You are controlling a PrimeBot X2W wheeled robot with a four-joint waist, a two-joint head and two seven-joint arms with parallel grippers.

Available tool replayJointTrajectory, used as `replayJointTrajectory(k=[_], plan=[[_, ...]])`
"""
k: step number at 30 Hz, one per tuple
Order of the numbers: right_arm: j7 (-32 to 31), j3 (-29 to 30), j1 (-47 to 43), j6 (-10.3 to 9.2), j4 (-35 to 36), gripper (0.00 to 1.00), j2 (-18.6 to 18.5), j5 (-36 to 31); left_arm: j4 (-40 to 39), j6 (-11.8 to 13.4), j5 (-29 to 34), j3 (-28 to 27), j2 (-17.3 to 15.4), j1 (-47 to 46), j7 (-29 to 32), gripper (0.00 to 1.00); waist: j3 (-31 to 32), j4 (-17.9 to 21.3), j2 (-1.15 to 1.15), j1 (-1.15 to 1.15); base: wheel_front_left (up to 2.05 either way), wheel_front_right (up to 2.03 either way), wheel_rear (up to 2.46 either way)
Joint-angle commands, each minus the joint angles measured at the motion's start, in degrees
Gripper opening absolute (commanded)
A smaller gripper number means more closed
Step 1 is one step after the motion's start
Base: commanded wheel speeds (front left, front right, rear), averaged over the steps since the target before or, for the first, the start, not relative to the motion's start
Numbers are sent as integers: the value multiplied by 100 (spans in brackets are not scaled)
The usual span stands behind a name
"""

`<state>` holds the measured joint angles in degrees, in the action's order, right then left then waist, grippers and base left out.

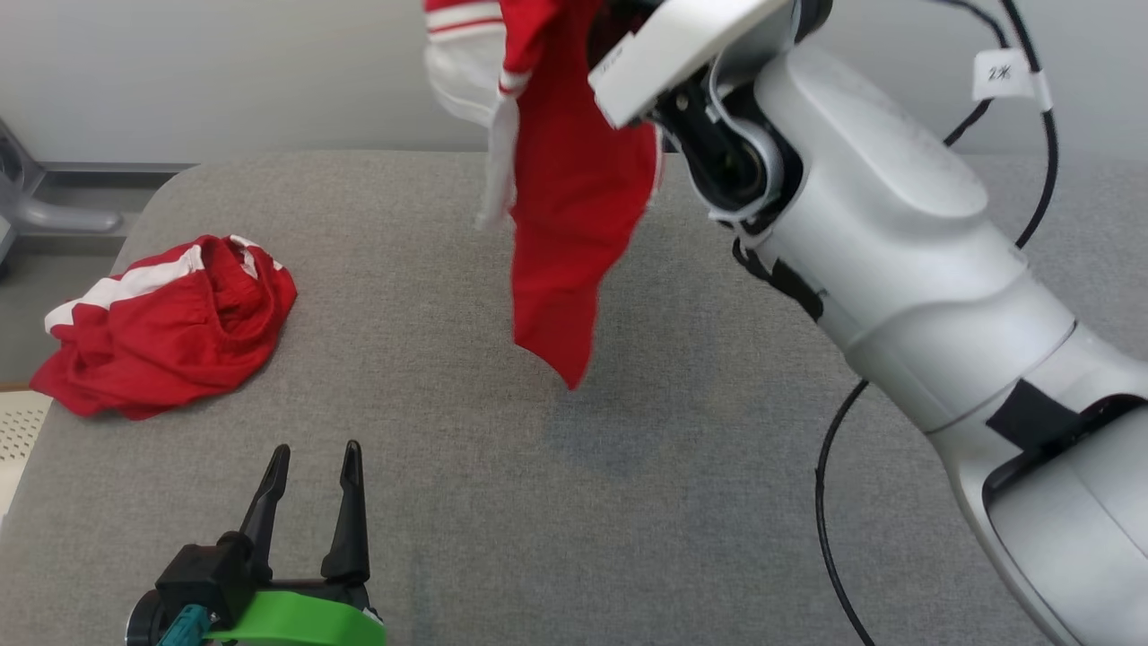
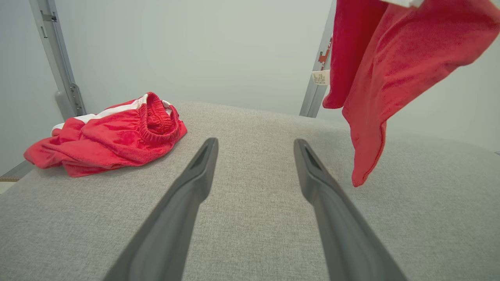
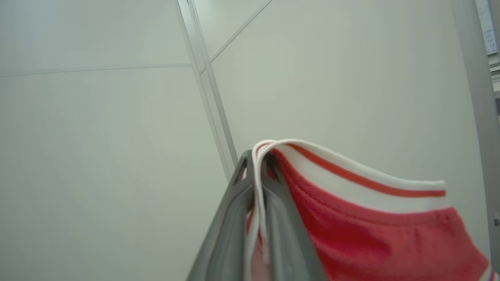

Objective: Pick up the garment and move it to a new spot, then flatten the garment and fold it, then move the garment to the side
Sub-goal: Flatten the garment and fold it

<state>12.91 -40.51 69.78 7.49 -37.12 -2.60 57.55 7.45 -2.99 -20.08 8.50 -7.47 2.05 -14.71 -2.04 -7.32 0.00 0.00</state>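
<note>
Two red garments in frame: right jaws pinched tight on the white striped band of the held garment, cloth squeezed between them, the rest hanging straight down below them, clear of the grey tabletop. Left jaws spread wide, holding nothing, low over the tabletop, with the held garment's tip dangling ahead and to their right, not touching them. Ahead-left of the left jaws, well apart, the crumpled garment lies on the tabletop.
</note>
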Motion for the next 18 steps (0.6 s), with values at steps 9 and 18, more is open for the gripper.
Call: replayJointTrajectory(k=[9,18], plan=[[66,152,-18,-1,-798,0,-377,47,-129,56,63,-47,19,-231,-41,100,-408,40,0,0,0,0,0],[-190,-537,-951,-1,-2067,0,-1439,-474,-71,-7,115,11,50,-492,-46,100,-628,170,0,0,0,0,0]])
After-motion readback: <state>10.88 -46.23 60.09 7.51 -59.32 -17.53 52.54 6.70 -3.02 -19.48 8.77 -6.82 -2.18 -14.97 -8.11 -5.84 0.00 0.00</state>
